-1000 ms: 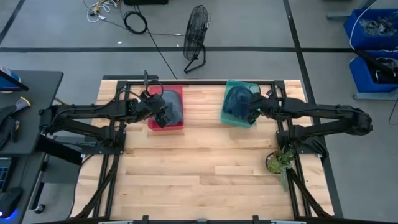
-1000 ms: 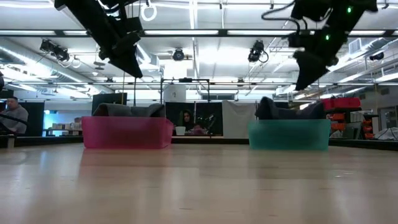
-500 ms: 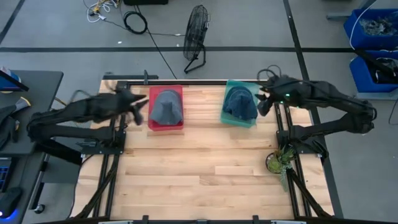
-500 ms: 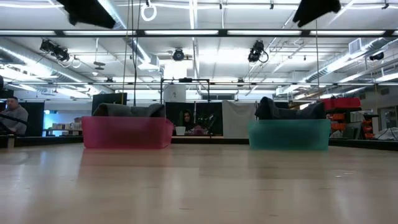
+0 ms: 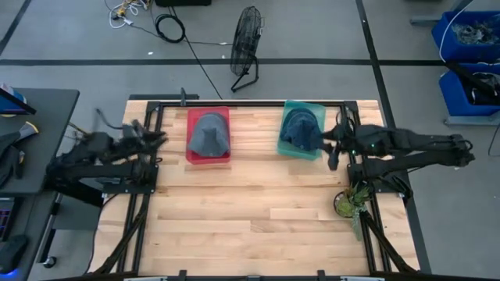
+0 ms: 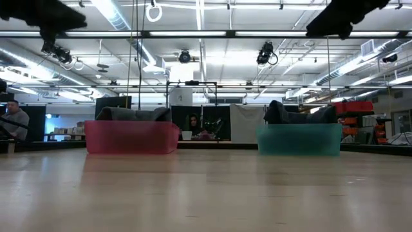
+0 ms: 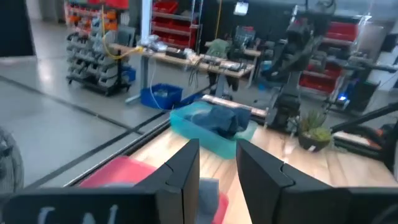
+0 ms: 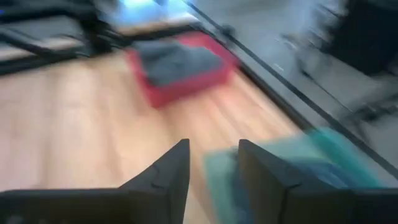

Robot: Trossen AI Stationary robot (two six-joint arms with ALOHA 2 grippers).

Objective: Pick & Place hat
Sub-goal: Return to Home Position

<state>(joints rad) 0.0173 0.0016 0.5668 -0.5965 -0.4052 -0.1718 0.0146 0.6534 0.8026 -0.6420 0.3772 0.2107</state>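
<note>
Both my arms have swung back from the bins. Left gripper (image 7: 217,177) and right gripper (image 8: 212,177) each show a narrow gap, holding nothing. One hat (image 5: 209,133) lies in the red bin (image 5: 192,157), another hat (image 5: 300,129) in the teal bin (image 5: 291,151). Best to retreat high, clear of the rims.

Broad bare table (image 5: 258,226) (near side), red bin (image 5: 208,157) and teal bin (image 5: 291,147) along far edge.
</note>
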